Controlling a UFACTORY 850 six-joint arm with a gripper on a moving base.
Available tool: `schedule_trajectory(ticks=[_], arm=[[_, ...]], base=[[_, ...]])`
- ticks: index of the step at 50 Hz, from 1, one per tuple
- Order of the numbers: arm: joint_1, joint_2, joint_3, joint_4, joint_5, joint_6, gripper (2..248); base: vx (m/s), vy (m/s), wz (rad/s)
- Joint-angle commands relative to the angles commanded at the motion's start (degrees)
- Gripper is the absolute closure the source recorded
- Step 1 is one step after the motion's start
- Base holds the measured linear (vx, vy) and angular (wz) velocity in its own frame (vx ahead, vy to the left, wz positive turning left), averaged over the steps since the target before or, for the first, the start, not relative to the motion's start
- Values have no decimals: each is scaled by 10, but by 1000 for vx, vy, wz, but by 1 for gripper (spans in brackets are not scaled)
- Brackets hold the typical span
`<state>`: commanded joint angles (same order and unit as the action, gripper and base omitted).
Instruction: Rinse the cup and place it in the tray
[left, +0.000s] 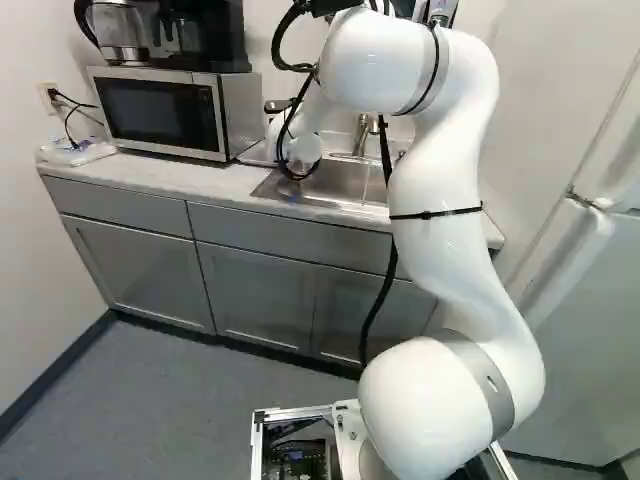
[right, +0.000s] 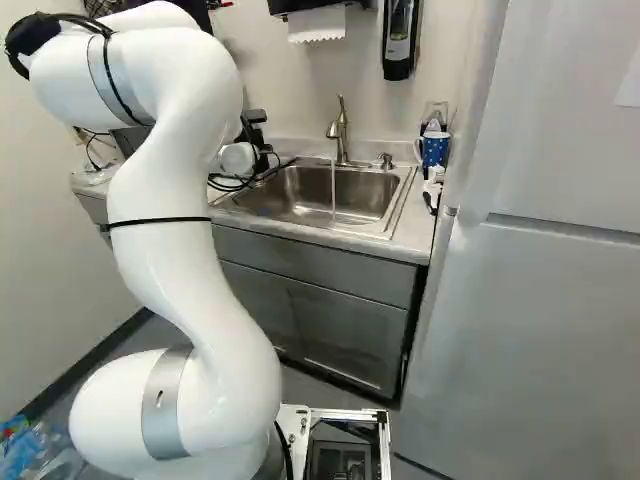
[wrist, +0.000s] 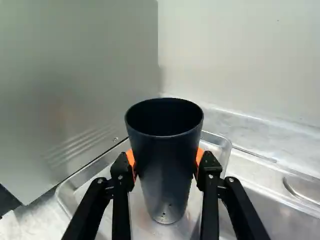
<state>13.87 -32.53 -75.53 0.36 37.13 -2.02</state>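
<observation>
Black orange-padded two-fingered claw (wrist: 166, 162) pinched around a tall, dark, tapered cup (wrist: 167, 175), upright over the shiny metal tray (wrist: 220, 145).

No text, label, brand, number or sign can be read in the left base view, the right base view or the wrist view.

Light is bright and shadows soft, with glints on the tray (wrist: 217, 142).
</observation>
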Motion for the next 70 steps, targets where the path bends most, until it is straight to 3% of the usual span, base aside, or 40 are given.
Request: schedule_trajectory(ticks=[11,12,17,18,22,23,27,28,70], arm=[[0,0,0,0,0,0,123],[0,0,0,0,0,0,96],[0,0,0,0,0,0,96],[0,0,0,0,0,0,62],[0,0,0,0,0,0,62],[0,0,0,0,0,0,27],[0,0,0,0,0,0,27],[0,0,0,0,0,0,3],[0,27,-11,0,0,0,3]], base=[[0,0,0],[0,0,0],[0,0,0],[0,0,0],[0,0,0],[0,0,0],[0,0,0],[0,0,0],[0,0,0]])
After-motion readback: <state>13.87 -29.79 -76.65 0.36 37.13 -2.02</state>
